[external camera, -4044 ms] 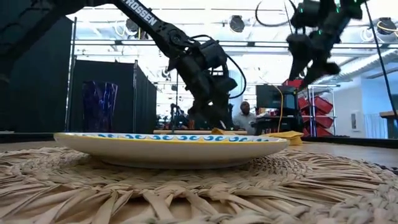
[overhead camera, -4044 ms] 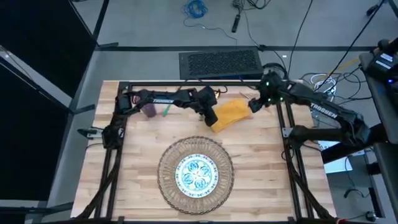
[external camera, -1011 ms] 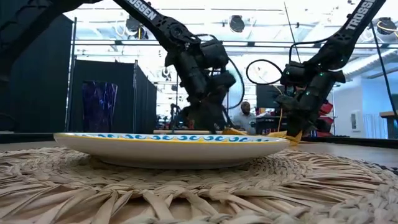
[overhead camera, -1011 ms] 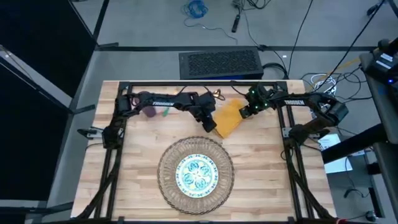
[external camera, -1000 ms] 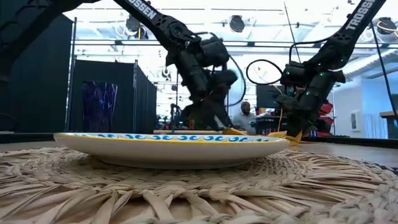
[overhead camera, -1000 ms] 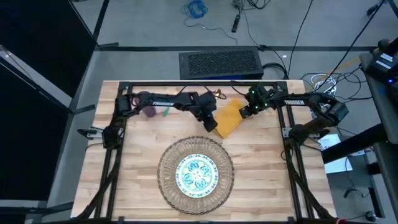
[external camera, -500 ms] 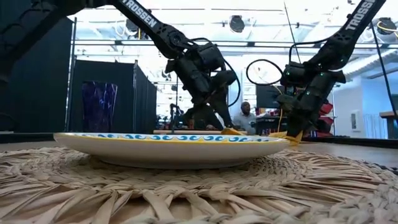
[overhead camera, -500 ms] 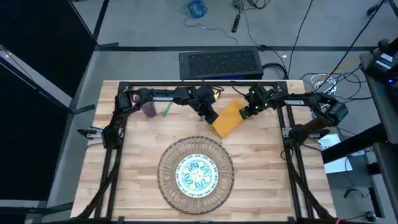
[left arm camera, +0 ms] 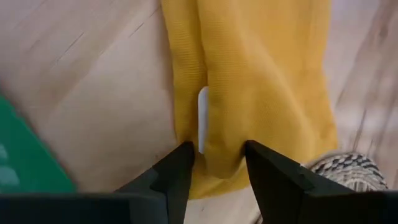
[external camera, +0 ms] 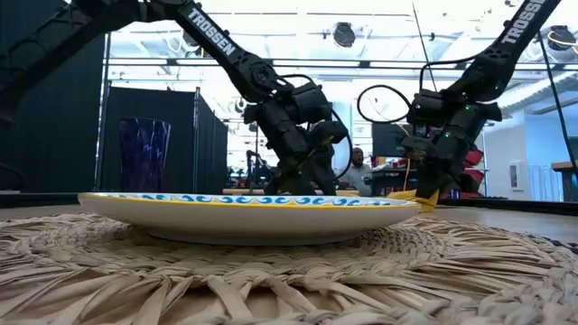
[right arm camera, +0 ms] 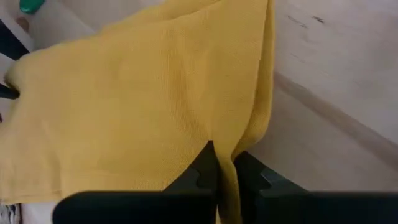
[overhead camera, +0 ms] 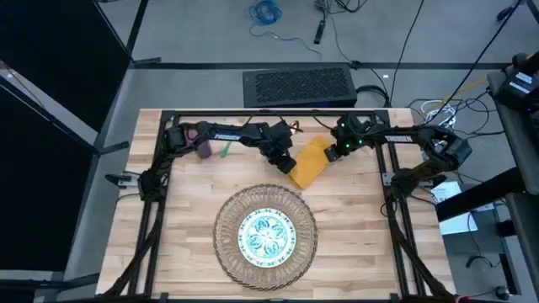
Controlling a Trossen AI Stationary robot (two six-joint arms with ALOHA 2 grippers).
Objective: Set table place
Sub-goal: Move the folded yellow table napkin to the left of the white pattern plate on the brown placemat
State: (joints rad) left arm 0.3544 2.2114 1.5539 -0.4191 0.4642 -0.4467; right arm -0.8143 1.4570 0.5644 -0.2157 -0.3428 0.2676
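Observation:
The yellow napkin (overhead camera: 310, 160) lies as a slanted strip on the table's far middle, between my two grippers. My left gripper (overhead camera: 288, 166) is open around its near-left end and my right gripper (overhead camera: 331, 152) is shut on its far-right end. The white plate with a teal pattern (overhead camera: 265, 234) sits on the round wicker mat (overhead camera: 227, 252) near the front edge. At the far left stand the purple cup (overhead camera: 203, 148) and a teal-handled piece of cutlery (overhead camera: 225, 151). My left gripper has a bunched fold of the napkin's end (left arm camera: 221, 149) between its two fingers (left arm camera: 180, 165), several layers thick. The fingers slant down from the table's left. The cloth beyond the fold lies spread on the wood. My right gripper pinches the napkin's folded edge (right arm camera: 231, 158) between its two fingers (right arm camera: 205, 165), coming down at a slant from the table's right. The cloth runs away from the fingers toward the left gripper, lightly drawn and close over the table.
A black metal frame (overhead camera: 269, 114) runs along the table's far edge and sides. Bare planks (overhead camera: 354, 210) lie right of the mat and between the mat and the napkin. In the low view a person (external camera: 359, 170) shows in the room behind the table.
My left gripper has swung toward the far edge and back, tipping and sinking closer to the table, with the napkin's end still in it. That end has been pulled in, so the napkin now forms a narrower, straighter strip. Its right end has stayed in place.

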